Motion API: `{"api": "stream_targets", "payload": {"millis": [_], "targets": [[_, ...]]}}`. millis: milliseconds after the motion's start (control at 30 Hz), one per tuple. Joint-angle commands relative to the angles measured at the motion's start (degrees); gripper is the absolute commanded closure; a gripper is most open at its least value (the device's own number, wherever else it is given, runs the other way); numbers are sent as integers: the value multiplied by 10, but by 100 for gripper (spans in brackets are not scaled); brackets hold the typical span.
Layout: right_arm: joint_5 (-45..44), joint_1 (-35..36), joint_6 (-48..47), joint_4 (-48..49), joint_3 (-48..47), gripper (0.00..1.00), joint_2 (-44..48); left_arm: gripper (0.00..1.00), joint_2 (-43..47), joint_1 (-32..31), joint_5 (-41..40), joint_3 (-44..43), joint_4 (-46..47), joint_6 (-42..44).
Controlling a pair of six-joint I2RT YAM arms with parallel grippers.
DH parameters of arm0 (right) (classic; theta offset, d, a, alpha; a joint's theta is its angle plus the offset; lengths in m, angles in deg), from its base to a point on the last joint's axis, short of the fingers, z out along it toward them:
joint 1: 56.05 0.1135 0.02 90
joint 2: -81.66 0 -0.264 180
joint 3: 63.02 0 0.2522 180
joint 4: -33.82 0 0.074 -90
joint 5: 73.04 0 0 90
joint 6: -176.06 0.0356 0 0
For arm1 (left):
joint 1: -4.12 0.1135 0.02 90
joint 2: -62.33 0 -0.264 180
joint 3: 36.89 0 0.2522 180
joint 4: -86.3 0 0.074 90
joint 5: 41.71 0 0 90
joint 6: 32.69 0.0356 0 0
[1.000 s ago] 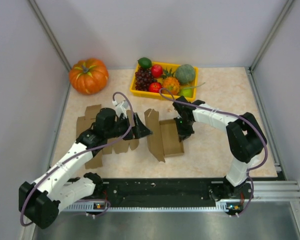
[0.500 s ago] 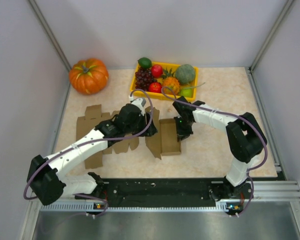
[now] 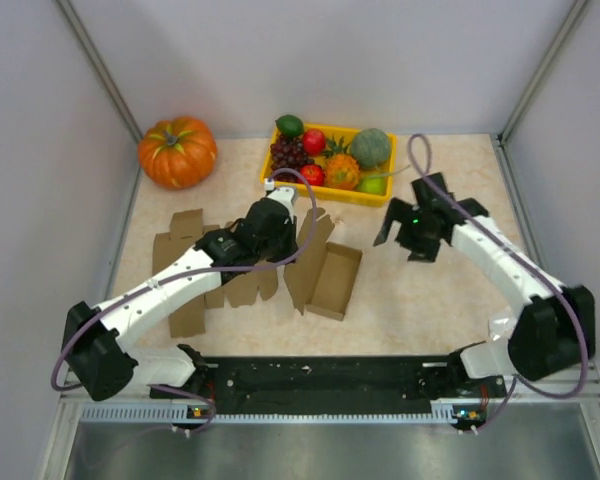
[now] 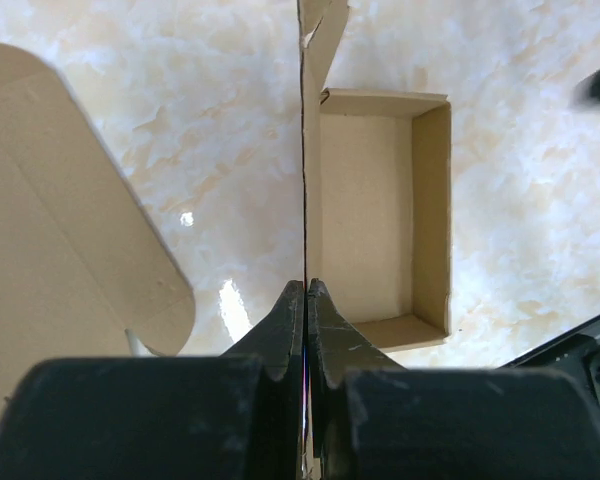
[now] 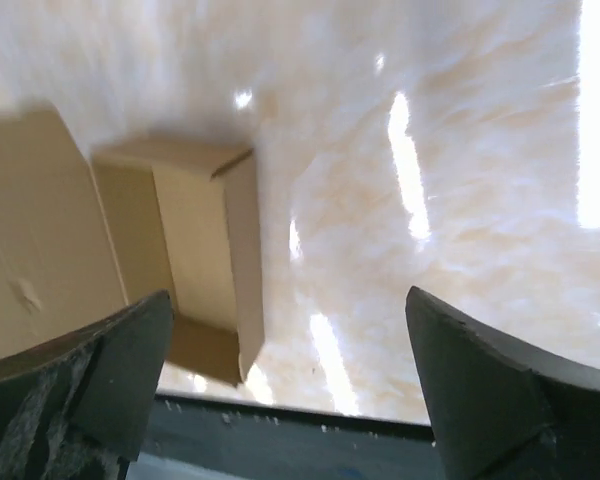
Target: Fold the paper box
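You have the paper box (image 3: pixel 330 282) near the middle of the table (image 3: pixel 450 300), a little toward its near edge, between the two arms. Its shallow brown tray lies open side up. One tall side panel (image 3: pixel 308 250) stands upright along the tray's left edge, its top edge cut into notched tabs. In the left wrist view the tray (image 4: pixel 380 210) sits just right of that panel (image 4: pixel 304 150), which you see edge-on as a thin line. In the right wrist view the box (image 5: pixel 195 270) lies at the lower left, partly blurred.

Your left gripper (image 3: pixel 300 230) pinches the upright panel. In the wrist view its fingers are pressed together on the cardboard edge (image 4: pixel 306 300), one on each side. Your right gripper (image 3: pixel 425 235) hangs above bare table to the right of the box, well apart from it and holding nothing. Its fingers (image 5: pixel 110 370) are spread wide at either side of its own view.

To the left of the box, under your left arm, a flat unfolded cardboard blank (image 3: pixel 185 275) lies on the table; it fills the left of the left wrist view (image 4: pixel 60 220). At the far edge stands a yellow basket (image 3: pixel 320 190) of fruit, among them dark grapes (image 3: pixel 290 155) and a red apple (image 3: pixel 313 140). An orange pumpkin (image 3: pixel 177 150) sits in the far left corner.
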Motion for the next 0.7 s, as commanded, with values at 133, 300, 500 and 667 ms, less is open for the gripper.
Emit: {"api": "stream_targets", "payload": {"millis": [133,300,500,667], "targets": [[-151,-362,96,-47,166,1,184,100,-24,-2,3,-49,-25,37],[-168,-548,35,29,237,2,166,100,-30,-4,36,-56,-8,39],[-119,-627,-52,90,244,10,107,100,-35,-3,52,-59,5,45],[-117,-623,-67,131,256,24,54,100,-34,-3,57,-69,1,44]]}}
